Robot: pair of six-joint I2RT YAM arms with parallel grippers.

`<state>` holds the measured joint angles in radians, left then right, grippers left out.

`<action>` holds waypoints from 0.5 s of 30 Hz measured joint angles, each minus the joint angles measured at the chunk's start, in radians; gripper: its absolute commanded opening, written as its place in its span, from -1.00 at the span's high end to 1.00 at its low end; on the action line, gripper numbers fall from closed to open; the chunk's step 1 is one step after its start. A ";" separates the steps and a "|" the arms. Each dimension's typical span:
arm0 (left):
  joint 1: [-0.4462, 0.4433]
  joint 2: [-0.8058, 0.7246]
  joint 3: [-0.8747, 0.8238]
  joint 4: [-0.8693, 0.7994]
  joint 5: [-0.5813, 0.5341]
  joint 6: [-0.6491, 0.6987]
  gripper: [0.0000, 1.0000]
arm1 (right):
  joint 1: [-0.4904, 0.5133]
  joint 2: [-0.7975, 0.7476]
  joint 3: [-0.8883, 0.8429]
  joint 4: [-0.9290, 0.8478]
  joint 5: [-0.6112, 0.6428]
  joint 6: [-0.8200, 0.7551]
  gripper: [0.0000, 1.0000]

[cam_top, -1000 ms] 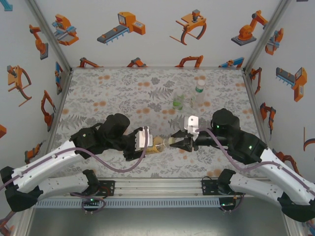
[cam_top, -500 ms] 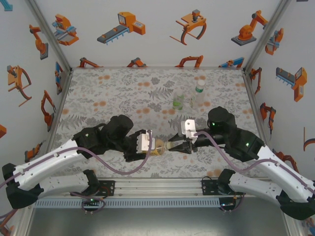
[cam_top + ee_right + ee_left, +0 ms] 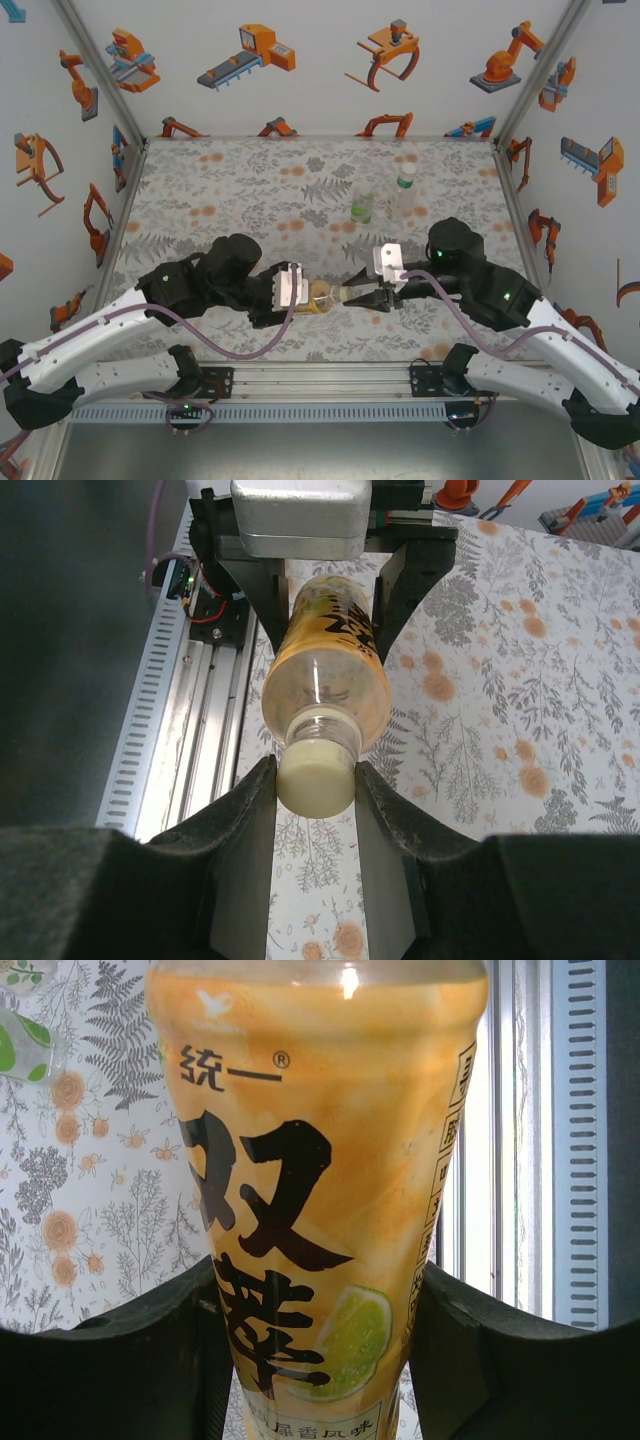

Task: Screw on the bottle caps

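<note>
Amber plastic bottle w/ yellow label (image 3: 322, 297) held horizontal, near centre, neck pointing right. Left gripper (image 3: 303, 293) jaws clamped on its body. Right gripper (image 3: 316, 783) jaws narrow, pinching pale round plastic cap (image 3: 316, 778) on the neck. Clear plastic bottle w/ green label (image 3: 362, 207) & plain clear plastic bottle (image 3: 403, 195) stand upright far right of centre.

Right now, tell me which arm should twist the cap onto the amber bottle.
Right. The right gripper is shut on the pale cap at the amber bottle's neck, so it can likely turn it. The left gripper clamps the bottle's body sideways, serving as the brace.
</note>
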<state>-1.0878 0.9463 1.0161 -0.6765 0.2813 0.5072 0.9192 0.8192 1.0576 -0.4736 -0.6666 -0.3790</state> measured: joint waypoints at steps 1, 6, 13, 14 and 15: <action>0.000 0.000 0.000 0.004 0.001 0.000 1.00 | 0.000 0.001 0.000 0.008 -0.002 0.000 1.00; 0.000 0.000 0.000 0.011 0.003 0.000 1.00 | 0.000 0.009 -0.002 0.030 -0.011 0.000 1.00; 0.000 0.001 0.000 0.009 0.006 0.000 1.00 | 0.000 0.013 -0.002 0.034 -0.019 0.000 1.00; 0.000 0.002 0.000 0.009 0.007 0.000 1.00 | 0.000 0.013 -0.002 0.034 -0.021 -0.002 1.00; 0.000 0.002 0.000 0.009 0.008 0.000 1.00 | 0.000 0.013 -0.002 0.034 -0.022 -0.005 1.00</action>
<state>-1.0878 0.9478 1.0161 -0.6674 0.2890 0.5076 0.9192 0.8326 1.0557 -0.4400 -0.6888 -0.3836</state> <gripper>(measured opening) 0.562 0.346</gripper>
